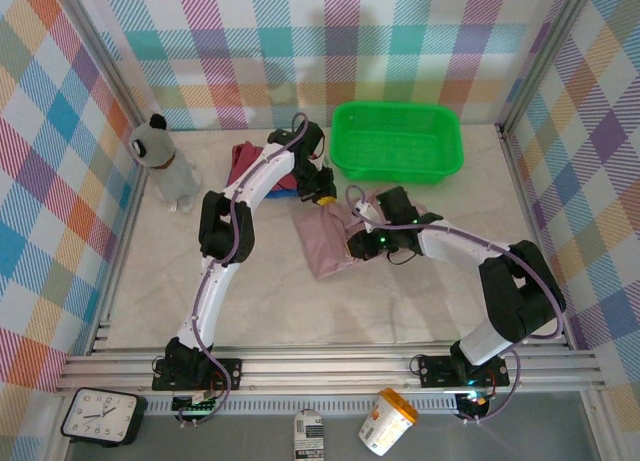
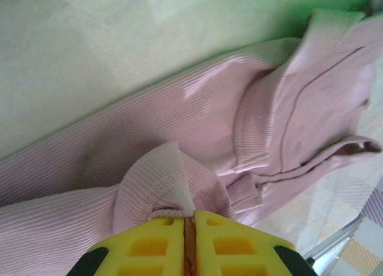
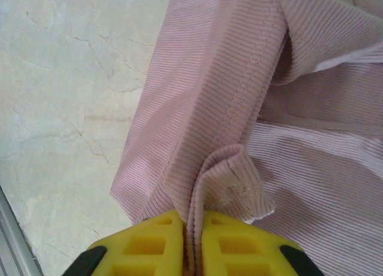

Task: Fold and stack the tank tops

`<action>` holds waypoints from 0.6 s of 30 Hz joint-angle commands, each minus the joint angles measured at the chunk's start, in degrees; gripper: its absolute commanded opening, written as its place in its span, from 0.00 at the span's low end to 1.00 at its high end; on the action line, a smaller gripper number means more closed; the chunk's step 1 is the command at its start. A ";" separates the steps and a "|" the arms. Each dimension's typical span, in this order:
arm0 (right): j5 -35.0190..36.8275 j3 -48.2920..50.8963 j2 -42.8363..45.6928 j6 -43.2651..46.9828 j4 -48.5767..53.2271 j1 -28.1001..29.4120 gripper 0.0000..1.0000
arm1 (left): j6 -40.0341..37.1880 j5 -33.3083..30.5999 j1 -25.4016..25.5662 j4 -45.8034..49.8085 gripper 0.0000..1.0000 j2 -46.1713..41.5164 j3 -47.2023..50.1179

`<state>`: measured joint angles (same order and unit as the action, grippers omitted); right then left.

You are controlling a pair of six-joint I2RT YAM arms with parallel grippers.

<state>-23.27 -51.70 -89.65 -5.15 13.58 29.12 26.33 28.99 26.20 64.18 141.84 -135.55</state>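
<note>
With your left claw and right claw each pinching a ruffle of the pink tank top, whose folded body is lying just ahead of them, you are seemingly finishing this fold and needing next a clean, unsnagged release.

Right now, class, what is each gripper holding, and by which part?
Both pinch the pink tank top: left gripper a bunched hemmed edge, right gripper a stitched fold.

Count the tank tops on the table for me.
3. The pale pink tank top mid-table; the dark red tank top and blue tank top piled back left, partly hidden by the left arm.
</note>
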 commanded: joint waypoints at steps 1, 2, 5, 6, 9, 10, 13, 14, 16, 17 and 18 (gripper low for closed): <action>0.58 -1.11 -1.50 1.20 3.87 -0.65 0.16 | 1.04 2.16 0.52 -1.33 0.13 2.38 -2.33; 1.24 -0.67 -1.85 1.23 3.71 -0.82 0.16 | 1.04 2.37 0.54 -1.67 0.13 2.98 -2.35; 3.69 0.56 -3.08 0.98 3.41 -1.95 0.15 | 1.40 3.36 0.70 -4.33 0.14 4.24 -2.42; 4.64 0.84 -3.68 0.18 3.32 -2.55 0.15 | 1.43 3.67 0.81 -5.51 0.14 4.67 -2.48; 5.72 0.35 -5.23 -0.83 3.81 -3.20 0.23 | 0.96 3.79 0.86 -6.28 0.22 6.31 -4.26; 6.47 -0.01 -5.32 -1.13 4.22 -3.20 0.23 | 0.69 3.66 0.85 -5.74 0.24 6.63 -5.34; 11.40 -0.58 -3.32 -2.34 6.47 -3.46 0.31 | -0.32 2.09 0.83 -4.54 0.31 5.80 -7.49; 14.66 -0.76 -2.15 -2.74 7.64 -3.45 0.34 | -0.86 0.76 0.87 -4.26 0.33 4.67 -7.64; 15.75 -1.15 0.19 -2.19 8.90 -4.03 0.34 | -1.94 -1.69 0.70 -3.27 0.37 2.40 -7.63; 15.05 -1.29 1.44 -1.54 8.87 -4.00 0.35 | -2.46 -2.96 0.47 -2.44 0.38 1.34 -7.63; 13.14 -1.46 2.65 -0.53 8.50 -3.90 0.37 | -2.87 -4.24 0.43 -1.27 0.39 0.08 -7.63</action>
<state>-10.90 -51.48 -91.53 -6.85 20.29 25.45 25.69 28.42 26.59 59.86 148.31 -141.27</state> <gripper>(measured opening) 0.358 0.380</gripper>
